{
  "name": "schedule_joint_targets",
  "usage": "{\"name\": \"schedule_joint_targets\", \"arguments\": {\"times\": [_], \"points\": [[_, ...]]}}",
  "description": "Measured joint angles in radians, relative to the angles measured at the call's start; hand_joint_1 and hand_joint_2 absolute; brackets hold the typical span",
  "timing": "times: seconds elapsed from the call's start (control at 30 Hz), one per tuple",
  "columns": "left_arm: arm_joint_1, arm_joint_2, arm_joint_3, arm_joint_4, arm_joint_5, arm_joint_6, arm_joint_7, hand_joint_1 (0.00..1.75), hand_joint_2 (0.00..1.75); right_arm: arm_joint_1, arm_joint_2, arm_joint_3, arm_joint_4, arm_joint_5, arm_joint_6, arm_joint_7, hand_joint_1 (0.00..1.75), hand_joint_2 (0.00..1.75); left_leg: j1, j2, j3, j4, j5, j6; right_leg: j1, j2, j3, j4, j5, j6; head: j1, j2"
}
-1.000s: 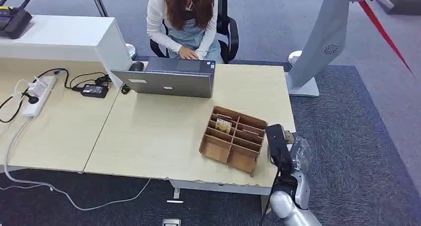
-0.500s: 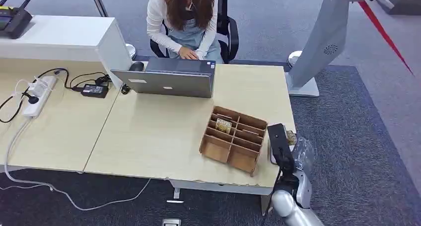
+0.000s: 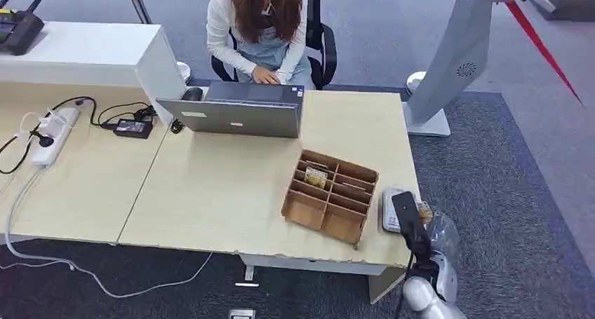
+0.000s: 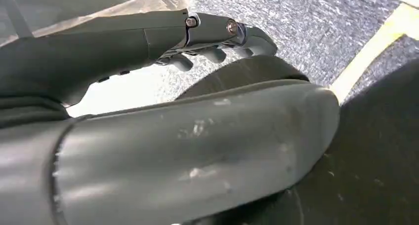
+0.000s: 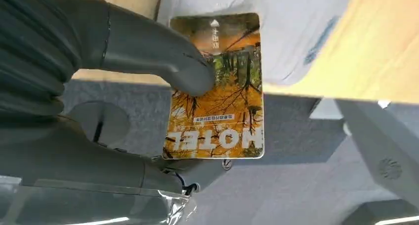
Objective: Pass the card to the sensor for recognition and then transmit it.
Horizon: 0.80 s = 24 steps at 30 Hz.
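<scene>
- One card, orange with tree artwork and the word HOTEL, is pinched in the right hand; the thick grey thumb presses on its printed face.
- In the right wrist view one end of the card overlaps the pale grey sensor, which lies on the table; I cannot tell whether card and sensor touch.
- In the head view the right hand is at the table's near right corner, just beside the sensor, with a dark wrist block in front of it and clear plastic wrap around the forearm.
- The sensor is near the table's right edge, just right of the box.
- The box is brown wood, divided into compartments; one far-side compartment holds a few cards.
- The left hand hangs over grey carpet, holding nothing, its dark fingers lying loosely bent and apart.
- Across the table a person sits on a black chair behind a grey laptop, hands together in the lap.
- On the left part of the table lie a white power strip, black cables and a black adapter.
- A black router stands on the white counter at far left.
- A grey kiosk stand rises from the carpet beyond the table's right end.
</scene>
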Motion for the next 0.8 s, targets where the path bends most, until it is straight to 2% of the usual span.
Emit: {"name": "schedule_joint_targets", "arguments": {"times": [0.33, 0.6, 0.8], "points": [[-0.001, -0.003, 0.0, 0.0, 0.0, -0.002, 0.0, 0.0, 0.0, -0.007, -0.011, -0.013, 0.087, 0.0, 0.0, 0.011, 1.71, 1.75, 0.0, 0.0, 0.003, 0.0, 0.0, 0.0, 0.001, 0.0, 0.002, 0.0, 0.0, 0.0, 0.0, 0.0], [-0.001, -0.004, 0.0, 0.0, 0.0, -0.008, 0.0, 0.0, 0.0, -0.02, -0.015, -0.022, 0.122, 0.0, -0.001, 0.014, 1.75, 1.75, 0.0, 0.0, 0.005, 0.0, 0.0, 0.0, 0.0, 0.0, 0.005, 0.0, 0.0, 0.0, 0.0, 0.0], [0.0, -0.005, 0.0, 0.0, -0.007, -0.007, 0.0, 0.0, 0.0, -0.029, -0.016, -0.023, 0.133, -0.004, -0.019, -0.003, 1.75, 1.75, 0.0, 0.0, 0.006, 0.0, 0.0, 0.0, 0.0, 0.0, 0.006, 0.0, 0.0, 0.0, 0.0, 0.0]]}}
